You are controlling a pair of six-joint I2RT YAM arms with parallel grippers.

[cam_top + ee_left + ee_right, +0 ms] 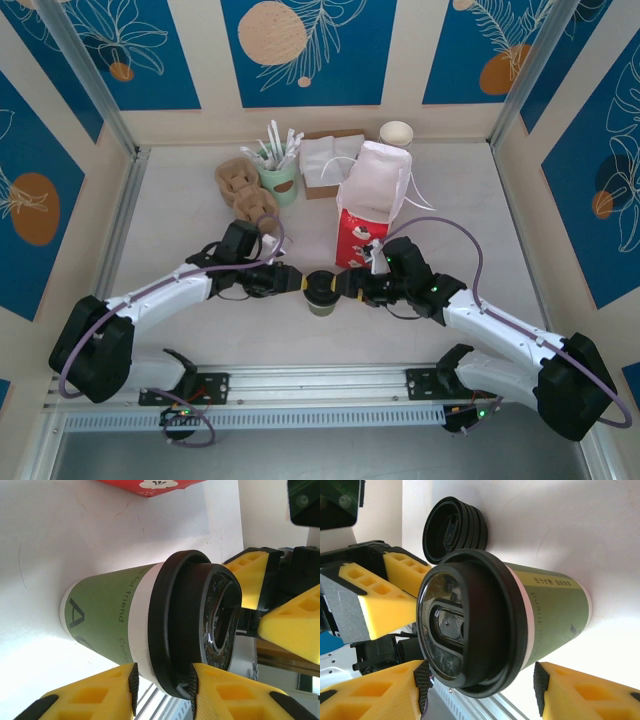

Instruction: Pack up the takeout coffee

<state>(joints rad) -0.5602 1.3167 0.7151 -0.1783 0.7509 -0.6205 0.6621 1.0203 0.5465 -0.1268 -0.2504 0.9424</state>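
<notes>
The takeout coffee (pixel 320 292), an olive-green paper cup with a black lid, stands upright on the table in front of the red bag (pixel 362 237). My left gripper (pixel 297 282) meets it from the left and my right gripper (pixel 345 285) from the right. In the left wrist view the coffee (pixel 115 615) has its lid rim between my left gripper's (pixel 162 687) pads; one pad (pixel 192 690) is at the lid top, the other (pixel 133 684) stands slightly off the rim. My right gripper (pixel 481 685) is open, with a gap on both sides of the lid (pixel 470 625).
The bag's white-lined mouth (pixel 375 178) gapes open behind the cup. A stack of loose black lids (pixel 455 527) lies just beyond the coffee. Brown cup carriers (pixel 245 190), a green cup of stir sticks (pixel 280 172), a napkin box (pixel 325 160) and a white-rimmed cup (pixel 396 133) line the back.
</notes>
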